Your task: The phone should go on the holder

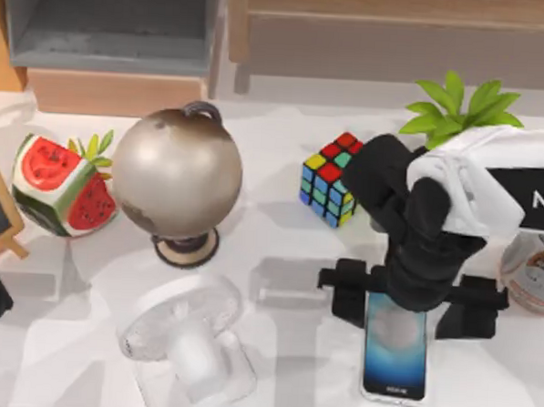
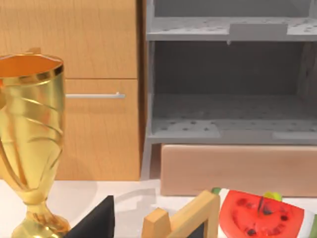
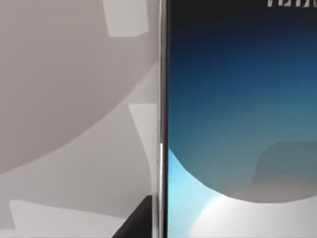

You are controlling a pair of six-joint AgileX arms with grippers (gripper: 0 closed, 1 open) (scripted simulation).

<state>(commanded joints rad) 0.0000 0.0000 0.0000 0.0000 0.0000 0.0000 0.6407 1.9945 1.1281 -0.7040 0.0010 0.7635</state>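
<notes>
Where the right arm reaches in from the right edge of the top view, its black wrist covers the upper end of the phone (image 1: 394, 356), so the contact between tool and handset is hidden. The right tool (image 1: 402, 301) sits low over that end, its dark fingers to either side of the phone's width, one finger (image 1: 347, 297) clear on the left; whether they touch the rim I cannot tell. The phone is up off the white bench (image 1: 291, 369) in the lower right of the top view, blue screen up with a pale glow at its centre. In the right wrist view the glass (image 3: 237, 99) is smooth, edged by a thin silver rim.

A clear plastic holder (image 1: 187, 345) stands in the lower middle, well apart from the phone and hard to read against the bench. Behind are a matte metallic globe (image 1: 176, 171), a Rubik's cube (image 1: 330, 177) and a watermelon cube (image 1: 61, 185).

The left arm is parked at the left edge, cut off; its wrist view shows a glossy gold trophy (image 2: 29, 134).
</notes>
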